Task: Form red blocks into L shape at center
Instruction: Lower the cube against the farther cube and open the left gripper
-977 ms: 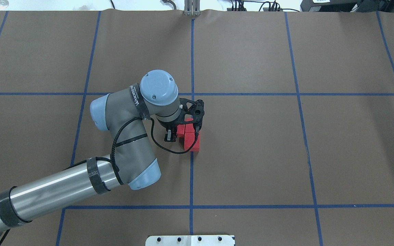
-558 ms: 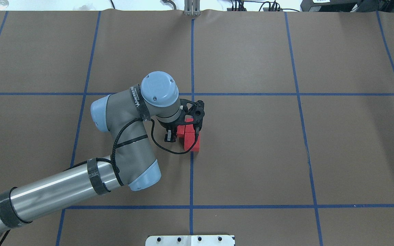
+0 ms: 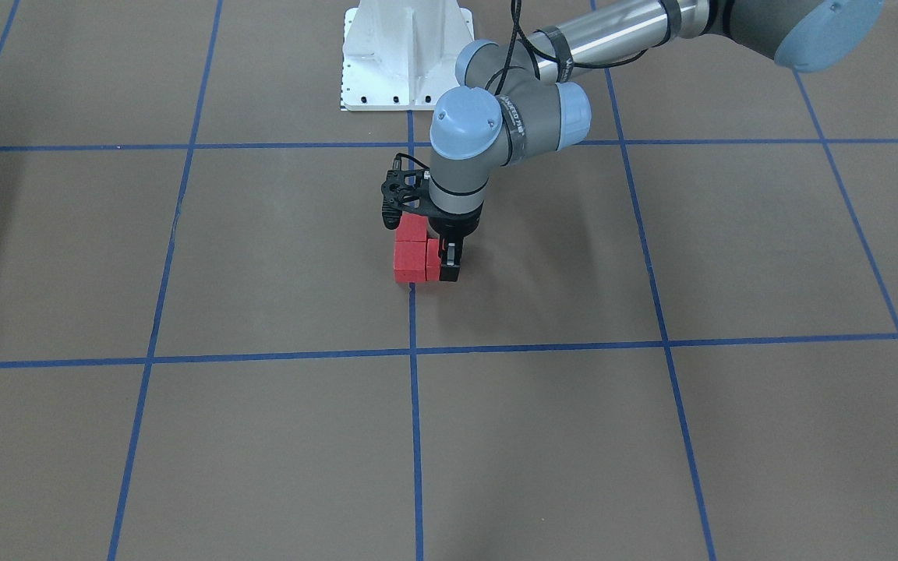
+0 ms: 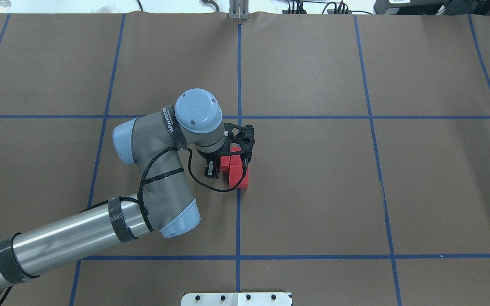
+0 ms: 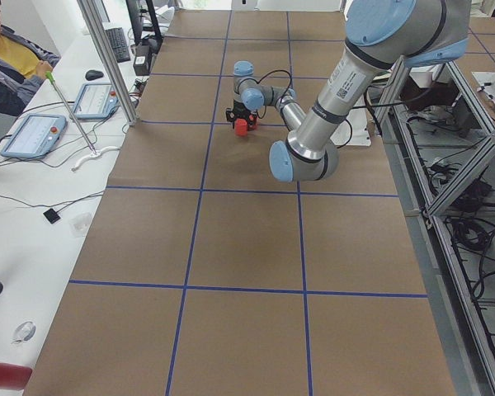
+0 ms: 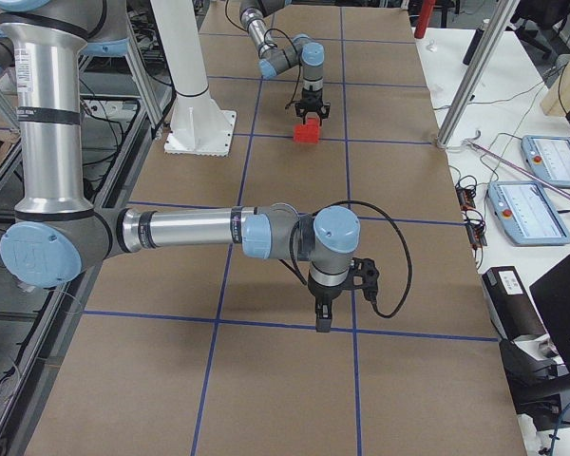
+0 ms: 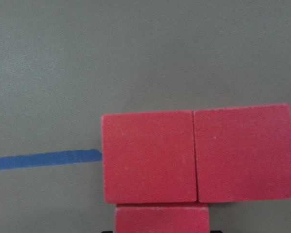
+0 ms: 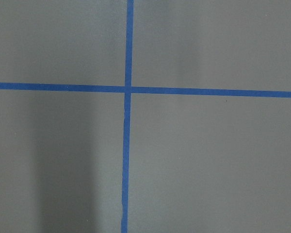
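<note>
You see matt red blocks (image 7: 148, 155) with grainy faces on a matt brown paper-like table cover (image 4: 313, 191); at eight o'clock the left arm's tube (image 4: 66, 238) is shiny metal, its joint caps (image 4: 197, 108) smooth blue plastic.

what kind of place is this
Likely a robotics lab workcell: two robot arms at a paper-covered table taped into a blue grid, teach pendants on the side bench, and an operator seated beside them.

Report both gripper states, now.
Left gripper: opening, letting go of one red block.
Right gripper: empty, above the table; open or closed cannot be told, only a side view shows it.
</note>
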`<state>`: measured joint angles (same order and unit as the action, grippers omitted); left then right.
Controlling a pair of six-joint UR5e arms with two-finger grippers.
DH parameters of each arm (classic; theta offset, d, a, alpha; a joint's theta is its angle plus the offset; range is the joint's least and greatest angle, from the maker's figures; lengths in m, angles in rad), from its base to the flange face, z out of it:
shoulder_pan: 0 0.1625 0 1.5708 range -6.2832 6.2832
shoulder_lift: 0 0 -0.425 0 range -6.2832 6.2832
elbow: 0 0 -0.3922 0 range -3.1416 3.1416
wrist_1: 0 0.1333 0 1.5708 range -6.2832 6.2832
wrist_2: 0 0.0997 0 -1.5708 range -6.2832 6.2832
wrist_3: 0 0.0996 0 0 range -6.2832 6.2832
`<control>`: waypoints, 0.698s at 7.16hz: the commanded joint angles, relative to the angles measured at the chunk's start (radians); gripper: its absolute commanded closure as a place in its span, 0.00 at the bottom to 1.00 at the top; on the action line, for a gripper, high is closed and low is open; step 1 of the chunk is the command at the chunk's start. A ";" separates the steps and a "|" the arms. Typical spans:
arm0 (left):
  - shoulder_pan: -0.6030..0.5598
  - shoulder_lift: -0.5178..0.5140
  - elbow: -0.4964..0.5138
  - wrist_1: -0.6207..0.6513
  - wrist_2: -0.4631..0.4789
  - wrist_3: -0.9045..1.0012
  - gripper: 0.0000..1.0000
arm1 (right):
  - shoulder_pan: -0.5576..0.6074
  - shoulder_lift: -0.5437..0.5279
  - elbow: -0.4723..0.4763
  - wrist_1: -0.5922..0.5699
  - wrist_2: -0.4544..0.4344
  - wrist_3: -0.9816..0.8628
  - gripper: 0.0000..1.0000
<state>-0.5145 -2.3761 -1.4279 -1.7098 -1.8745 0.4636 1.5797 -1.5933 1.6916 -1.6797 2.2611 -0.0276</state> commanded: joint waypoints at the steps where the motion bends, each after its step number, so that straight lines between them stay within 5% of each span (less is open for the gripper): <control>1: -0.013 0.002 -0.034 0.001 0.002 0.003 0.01 | 0.000 0.003 -0.001 0.000 0.000 0.000 0.00; 5: -0.163 0.072 -0.095 0.003 -0.008 0.024 0.01 | 0.000 -0.001 -0.006 0.000 -0.002 -0.002 0.00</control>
<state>-0.6232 -2.3484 -1.5073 -1.7079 -1.8792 0.4836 1.5800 -1.5926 1.6871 -1.6797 2.2608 -0.0286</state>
